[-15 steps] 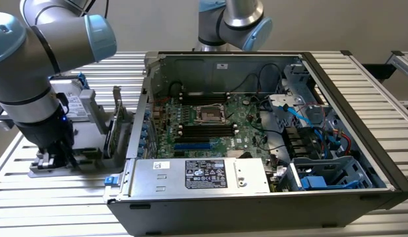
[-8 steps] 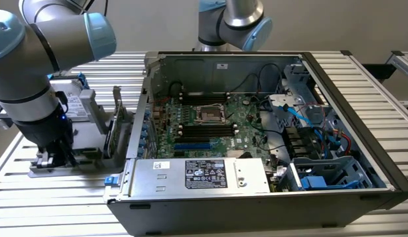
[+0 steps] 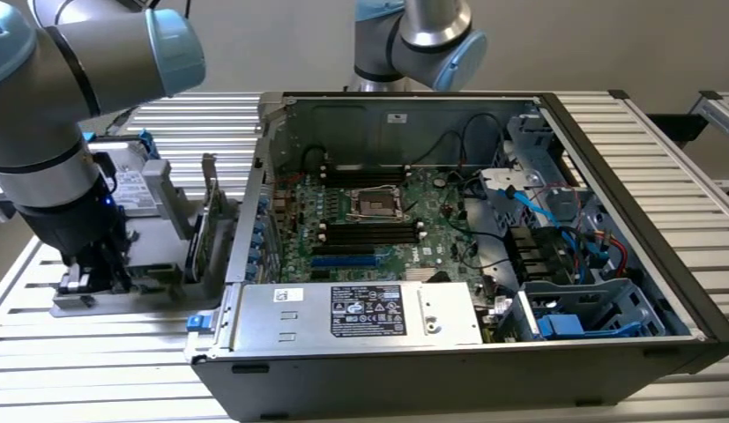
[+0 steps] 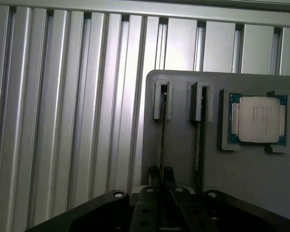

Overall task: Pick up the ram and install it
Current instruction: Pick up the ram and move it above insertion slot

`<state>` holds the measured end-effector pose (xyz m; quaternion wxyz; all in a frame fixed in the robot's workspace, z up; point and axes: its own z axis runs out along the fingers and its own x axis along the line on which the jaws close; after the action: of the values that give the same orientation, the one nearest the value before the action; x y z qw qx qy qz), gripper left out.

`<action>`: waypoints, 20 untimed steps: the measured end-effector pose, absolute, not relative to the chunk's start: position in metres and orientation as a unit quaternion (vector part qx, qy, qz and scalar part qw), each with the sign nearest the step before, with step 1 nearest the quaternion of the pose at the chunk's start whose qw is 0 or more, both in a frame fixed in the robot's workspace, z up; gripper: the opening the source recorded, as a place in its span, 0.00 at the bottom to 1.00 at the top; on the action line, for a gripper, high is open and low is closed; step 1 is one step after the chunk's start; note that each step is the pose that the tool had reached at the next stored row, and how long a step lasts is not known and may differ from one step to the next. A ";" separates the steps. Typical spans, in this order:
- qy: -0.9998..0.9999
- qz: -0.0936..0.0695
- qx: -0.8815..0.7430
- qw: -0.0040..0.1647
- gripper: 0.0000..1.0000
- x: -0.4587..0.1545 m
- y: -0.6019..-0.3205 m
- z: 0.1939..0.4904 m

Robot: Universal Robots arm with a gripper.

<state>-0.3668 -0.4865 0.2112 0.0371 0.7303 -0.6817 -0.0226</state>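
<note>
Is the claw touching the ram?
Touching. The wrist view shows the gripper pinching the ram from both sides.

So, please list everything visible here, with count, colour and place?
computer case: one, black, on the table.
motherboard: one, green, inside the case.
power supply: one, silver, inside the case.
holder: one, grey, exterior view's left of the case.
card: one, green, upright in the holder, near the case.
ram stick: one, dark, upright in a holder slot.
second ram stick: one, dark, in the next slot.
processor chip: one, silver, in the holder's recess.
table: one, silver, slatted.
arm: one, grey and blue, above the holder.
gripper: one, black, shut on the ram stick.
</note>
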 end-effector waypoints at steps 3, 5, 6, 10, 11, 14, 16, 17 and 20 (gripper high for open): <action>-0.682 -0.024 0.730 0.038 0.14 -0.367 -0.487 0.217; -0.682 -0.024 0.730 0.039 0.14 -0.367 -0.486 0.221; -0.682 -0.025 0.730 0.039 0.14 -0.367 -0.486 0.224; -0.681 -0.027 0.730 0.041 0.14 -0.366 -0.487 0.238; -0.681 -0.027 0.730 0.041 0.14 -0.366 -0.486 0.242; -0.681 -0.028 0.730 0.042 0.14 -0.365 -0.487 0.253; -0.681 -0.029 0.730 0.043 0.14 -0.363 -0.486 0.260; -0.681 -0.029 0.730 0.043 0.14 -0.361 -0.487 0.263; -0.681 -0.030 0.730 0.044 0.14 -0.356 -0.487 0.274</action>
<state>-0.3563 -0.4865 0.2739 0.0440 0.7301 -0.6813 -0.0301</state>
